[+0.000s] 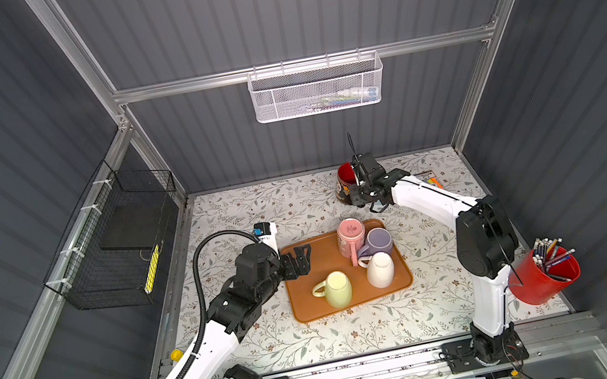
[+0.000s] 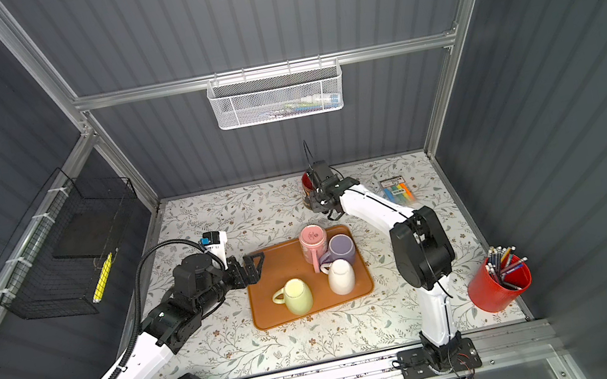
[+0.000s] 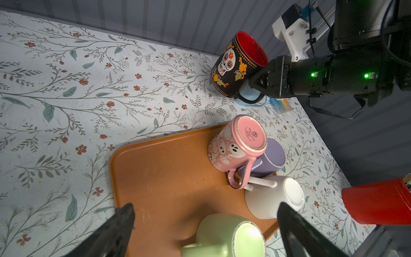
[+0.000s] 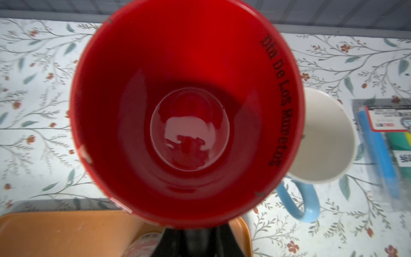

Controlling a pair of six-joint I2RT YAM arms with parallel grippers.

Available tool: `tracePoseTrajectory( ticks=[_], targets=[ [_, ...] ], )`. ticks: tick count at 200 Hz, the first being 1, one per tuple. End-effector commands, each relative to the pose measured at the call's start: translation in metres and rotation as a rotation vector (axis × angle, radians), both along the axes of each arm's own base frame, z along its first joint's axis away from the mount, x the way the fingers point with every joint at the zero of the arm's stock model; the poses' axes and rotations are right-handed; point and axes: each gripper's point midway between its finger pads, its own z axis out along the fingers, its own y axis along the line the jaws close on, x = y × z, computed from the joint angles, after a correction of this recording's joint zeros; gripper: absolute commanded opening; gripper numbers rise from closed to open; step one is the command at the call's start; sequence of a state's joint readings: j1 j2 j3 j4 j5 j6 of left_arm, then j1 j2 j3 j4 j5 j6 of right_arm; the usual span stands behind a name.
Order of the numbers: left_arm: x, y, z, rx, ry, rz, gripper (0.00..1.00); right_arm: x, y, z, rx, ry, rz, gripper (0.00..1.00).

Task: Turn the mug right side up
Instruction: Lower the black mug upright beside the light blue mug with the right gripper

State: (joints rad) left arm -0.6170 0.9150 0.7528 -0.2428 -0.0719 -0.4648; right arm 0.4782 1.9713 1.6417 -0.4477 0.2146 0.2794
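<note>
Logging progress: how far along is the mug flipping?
Done: a blue-handled mug stands mouth up. In hand: the right gripper holds the black skull mug mouth up beside it. Remaining: pink mug, purple mug, white mug and green mug sit upside down on the tray; left gripper is open.

The right hand (image 2: 316, 202) is at the red-lined mug (image 2: 306, 181); the left hand (image 2: 254, 268) gapes above the orange tray (image 2: 272, 310).

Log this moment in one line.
right gripper: shut on skull mug handle | skull mug: mouth up, tilted | left gripper: open over tray | pink mug: inverted on tray
</note>
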Motion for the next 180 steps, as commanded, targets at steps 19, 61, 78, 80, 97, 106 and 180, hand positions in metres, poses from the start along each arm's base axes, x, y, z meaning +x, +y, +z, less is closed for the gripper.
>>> tracePoseTrajectory(
  ticks=[19, 61, 78, 80, 97, 106, 180],
  targets=[
    [0.001, 0.002, 0.009, 0.033, -0.019, -0.007, 1.0, 0.032, 0.002, 0.052, 0.007, -0.191, -0.05, 0.0],
    [0.002, 0.0, 0.011, 0.042, -0.02, -0.014, 1.0, 0.037, 0.004, 0.041, -0.012, -0.18, -0.046, 0.0],
    [0.003, 0.0, 0.011, 0.044, -0.02, -0.015, 1.0, 0.038, 0.005, 0.037, -0.017, -0.175, -0.046, 0.0],
    [0.002, 0.0, 0.011, 0.045, -0.019, -0.015, 1.0, 0.039, 0.004, 0.036, -0.019, -0.174, -0.048, 0.0],
    [0.003, 0.0, 0.01, 0.048, -0.017, -0.016, 1.0, 0.039, 0.005, 0.03, -0.025, -0.166, -0.047, 0.0],
    [0.003, -0.001, 0.011, 0.048, -0.019, -0.018, 1.0, 0.039, 0.004, 0.029, -0.032, -0.165, -0.049, 0.0],
    [0.003, -0.001, 0.01, 0.059, -0.014, -0.022, 1.0, 0.04, 0.006, 0.008, -0.055, -0.134, -0.031, 0.0]
  ],
)
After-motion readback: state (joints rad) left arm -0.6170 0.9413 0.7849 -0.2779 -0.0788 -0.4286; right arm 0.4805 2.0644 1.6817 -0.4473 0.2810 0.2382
